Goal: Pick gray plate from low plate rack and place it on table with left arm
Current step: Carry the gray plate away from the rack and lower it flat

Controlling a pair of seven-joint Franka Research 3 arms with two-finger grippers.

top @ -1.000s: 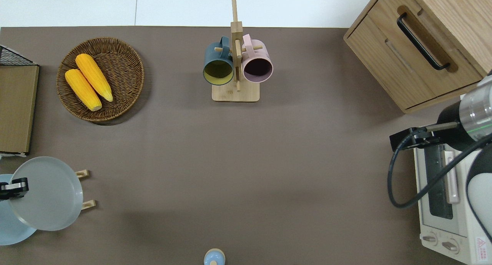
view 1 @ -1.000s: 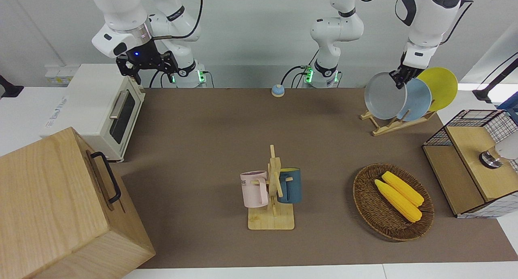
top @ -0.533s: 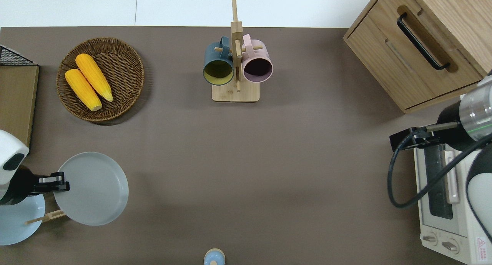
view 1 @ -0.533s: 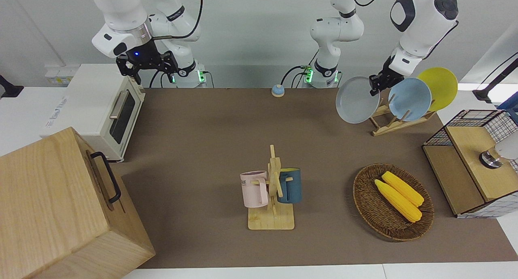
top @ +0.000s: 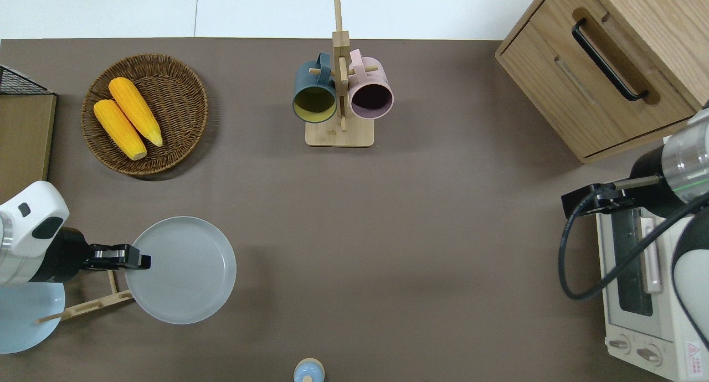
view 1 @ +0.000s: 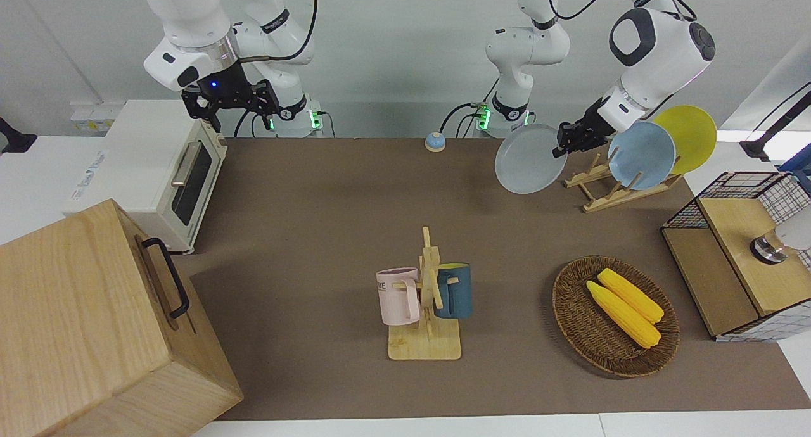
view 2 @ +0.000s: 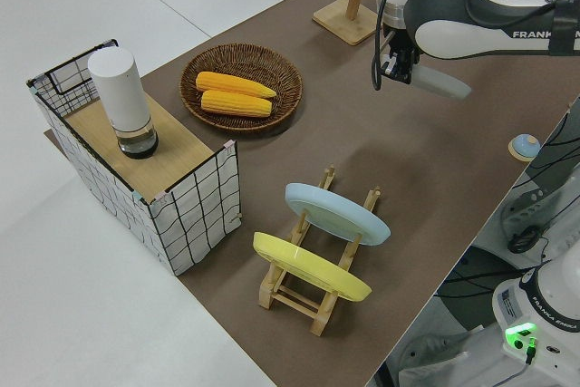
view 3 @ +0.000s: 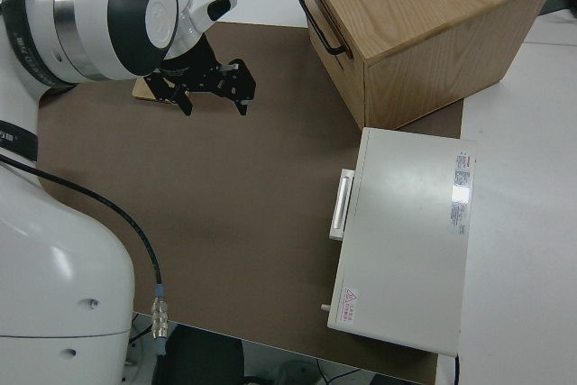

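Observation:
My left gripper (view 1: 566,142) is shut on the rim of the gray plate (view 1: 529,158) and holds it in the air, tilted. In the overhead view the left gripper (top: 135,258) holds the plate (top: 183,271) over the brown table (top: 388,232), just off the end of the low plate rack (top: 83,307). The rack (view 1: 618,196) holds a sky-blue plate (view 1: 641,155) and a yellow plate (view 1: 690,133). The left side view shows the gripper (view 2: 399,70), the plate (view 2: 444,85) and the rack (view 2: 313,305). My right arm is parked, its gripper (view 1: 231,101) open.
A mug tree (view 1: 427,297) with two cups stands mid-table. A wicker basket (view 1: 570,323) holds two corn cobs. A wire crate (view 1: 741,253) stands at the left arm's end. A wooden cabinet (view 1: 95,323) and toaster oven (view 1: 158,171) stand at the right arm's end. A small blue bell (view 1: 434,142) sits near the robots.
My left gripper has lifted the gray plate out of the rack and carried it toward the middle of the table. The right arm has not moved.

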